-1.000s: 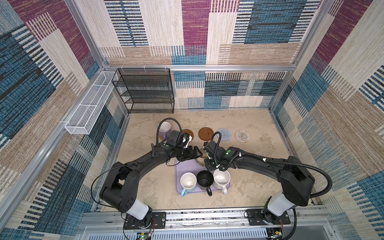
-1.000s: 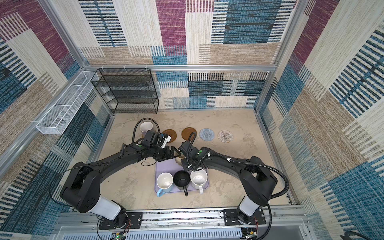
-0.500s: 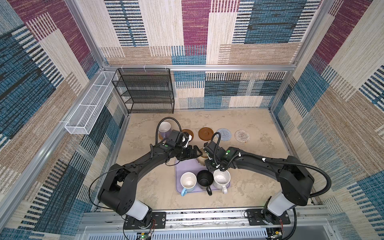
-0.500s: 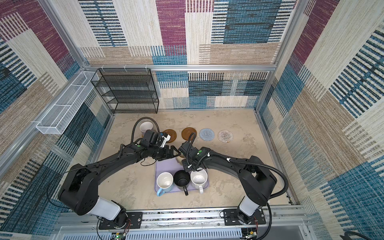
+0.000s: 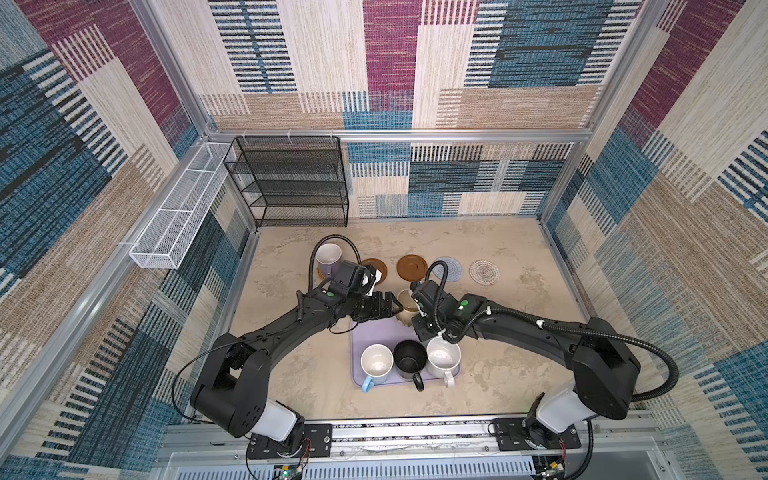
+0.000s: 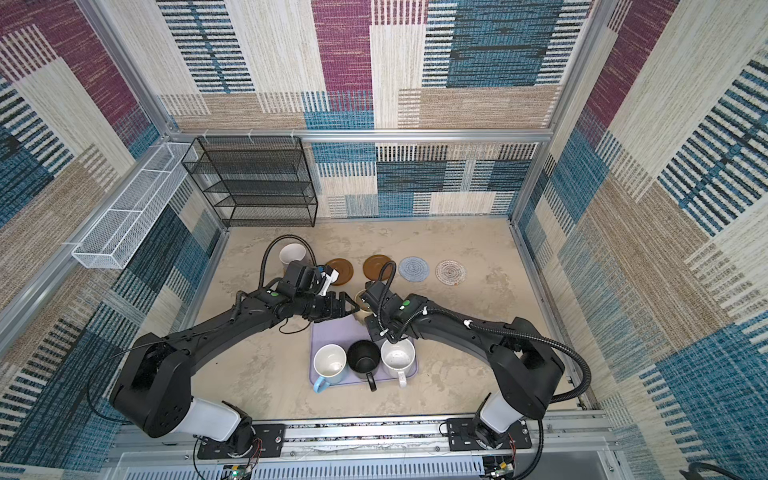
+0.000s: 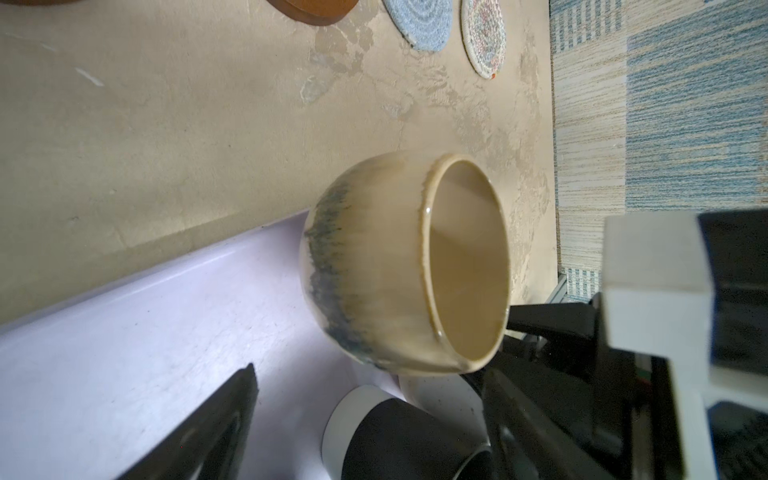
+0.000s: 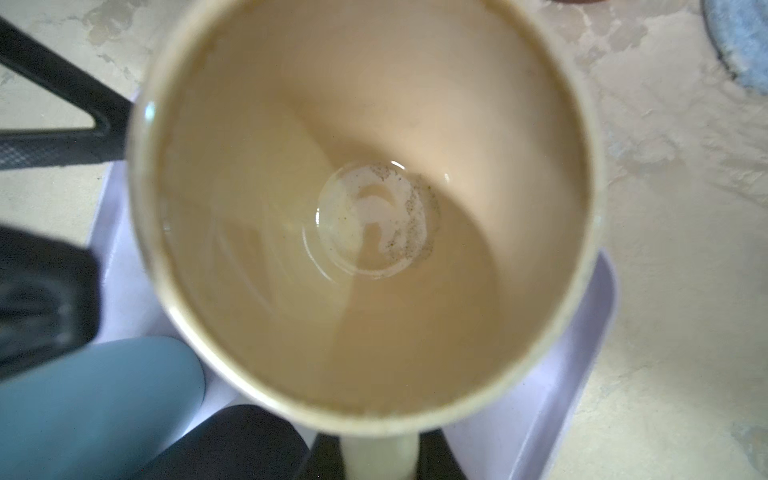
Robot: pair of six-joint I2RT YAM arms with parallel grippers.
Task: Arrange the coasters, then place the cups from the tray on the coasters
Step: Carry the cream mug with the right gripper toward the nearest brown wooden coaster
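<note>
The beige mug [image 5: 404,305] is gripped by its handle in the clenched right claw [image 8: 380,459], at the far edge of the lavender tray [image 5: 365,332]. The left claw [image 5: 390,304] is seen spread wide, released, just beside the mug's opposite flank. A light blue mug [image 5: 376,363], a black mug [image 5: 409,358] and a speckled white mug [image 5: 442,356] are lined up along the tray's near edge. Beyond, a lavender mug [image 5: 328,257] is stood on the tan coaster [image 5: 320,273]; two brown coasters [image 5: 411,267], a grey-blue coaster [image 5: 449,269] and a whitish coaster [image 5: 484,272] lie bare in a row.
</note>
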